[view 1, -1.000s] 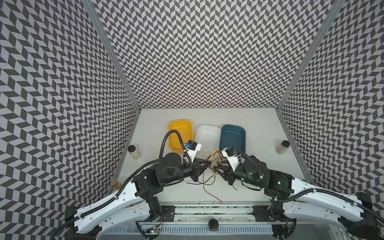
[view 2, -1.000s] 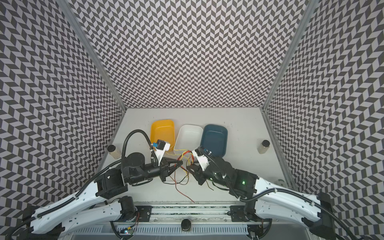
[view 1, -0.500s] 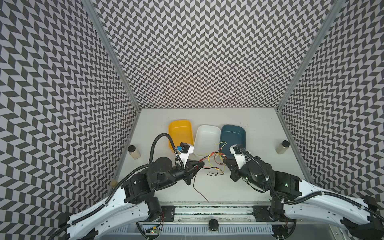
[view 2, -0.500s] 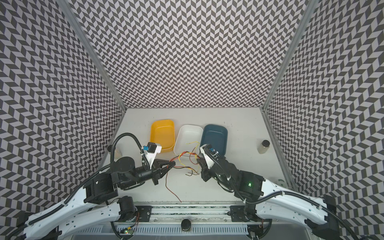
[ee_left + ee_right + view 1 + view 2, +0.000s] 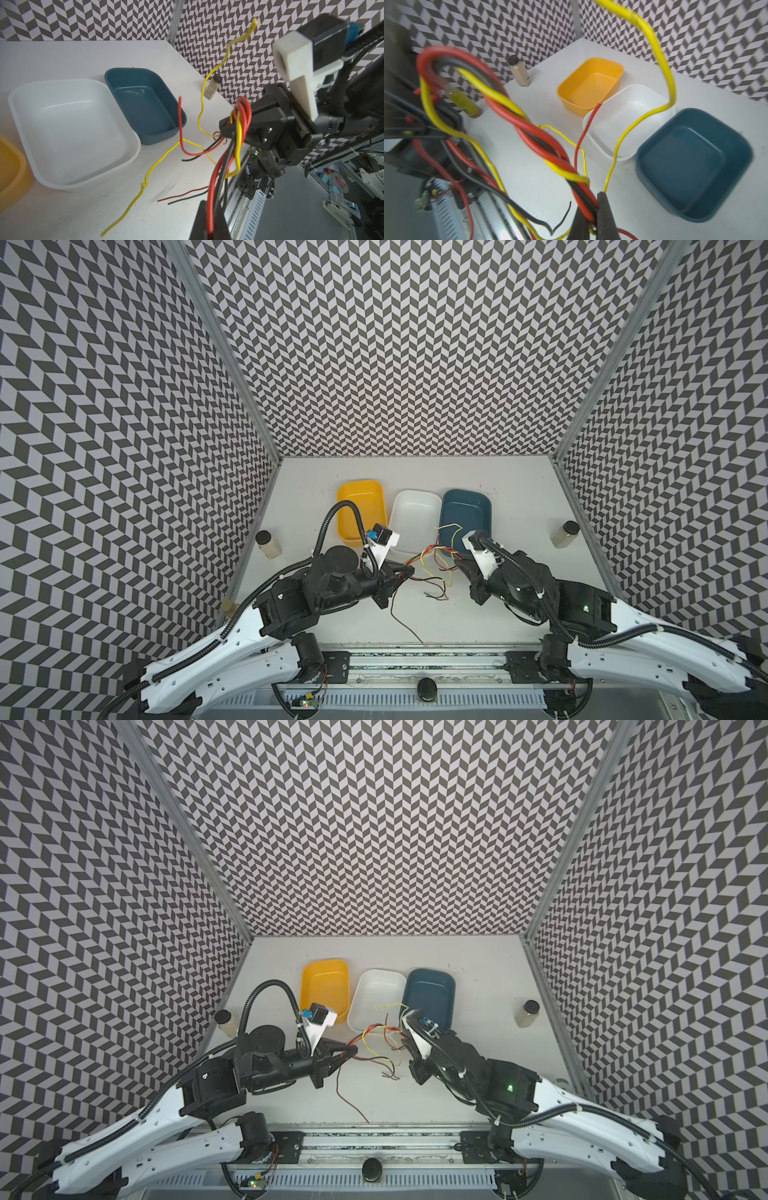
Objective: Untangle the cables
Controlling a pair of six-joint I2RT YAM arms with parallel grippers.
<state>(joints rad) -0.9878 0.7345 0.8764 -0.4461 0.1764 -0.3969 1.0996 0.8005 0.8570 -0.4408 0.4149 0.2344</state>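
Two black-and-white robot arms lean over a white bench (image 5: 478,472) inside a booth with black-and-white chevron walls. Stretched between the arms, in front of a row of tubs, is a tangle of thin red, black and yellow cables (image 5: 430,568), with loose ends trailing onto the bench.

The left fingers (image 5: 199,226) are pressed together on red and black strands. The right fingers (image 5: 606,214) are clamped on a red and black twist at the opposite side of the bundle.

Little of the untangling looks finished. Red, black and yellow strands wind round one another like rope between the two grips. One yellow cable has a small knot (image 5: 143,185) partway along. Several ends hang free: a yellow one curls upward near the right arm, and a red one runs toward the bench's front edge. No cable lies fully apart from the others. By this showing, the bundle is being pulled open, but most of the separating is left to do.

Behind the cables stand three empty rectangular tubs side by side: a yellow plastic tub (image 5: 357,510), a white plastic tub (image 5: 415,514) and a dark blue plastic tub (image 5: 465,506).

A small clear jar with a dark lid stands near each side wall (image 5: 269,545) (image 5: 564,534). One jar carries a label, but its print is too small to read. No other writing or brand can be made out.
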